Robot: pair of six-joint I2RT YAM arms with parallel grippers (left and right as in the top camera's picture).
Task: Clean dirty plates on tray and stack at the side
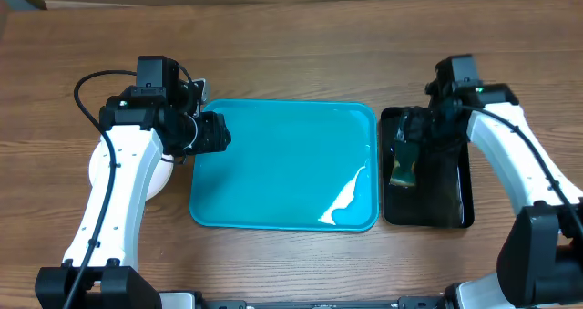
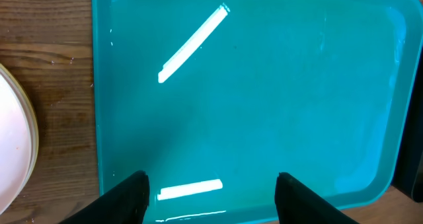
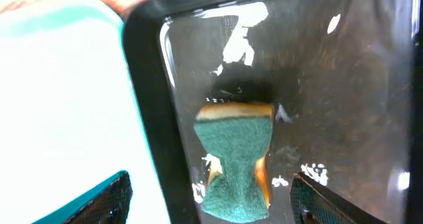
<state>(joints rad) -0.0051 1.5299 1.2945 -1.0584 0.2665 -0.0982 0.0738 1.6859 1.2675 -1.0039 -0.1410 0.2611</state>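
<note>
Turquoise tray [image 1: 282, 168] at frame centre, overhead view; its floor shows glossy plastic and white glare streaks. Left gripper [image 1: 211, 134] sits over the tray's upper-left rim, fingers [image 2: 125, 201] partly open with only tray floor between them. Plates [image 1: 162, 180] lie off the tray, on the wooden table [image 1: 291, 45] just left of it, below and left of that claw and partly hidden under the left arm. In the left wrist view they show as a white curved edge at the frame's left margin, apart from the fingers; how many are stacked cannot be told.

Black tray [image 1: 460, 195] just right of the turquoise one, holding a green sponge [image 1: 404, 168] with a yellow underside. Right gripper [image 1: 407, 138] hangs over it, fingers [image 3: 99, 201] parted, the sponge lying between them and untouched.
</note>
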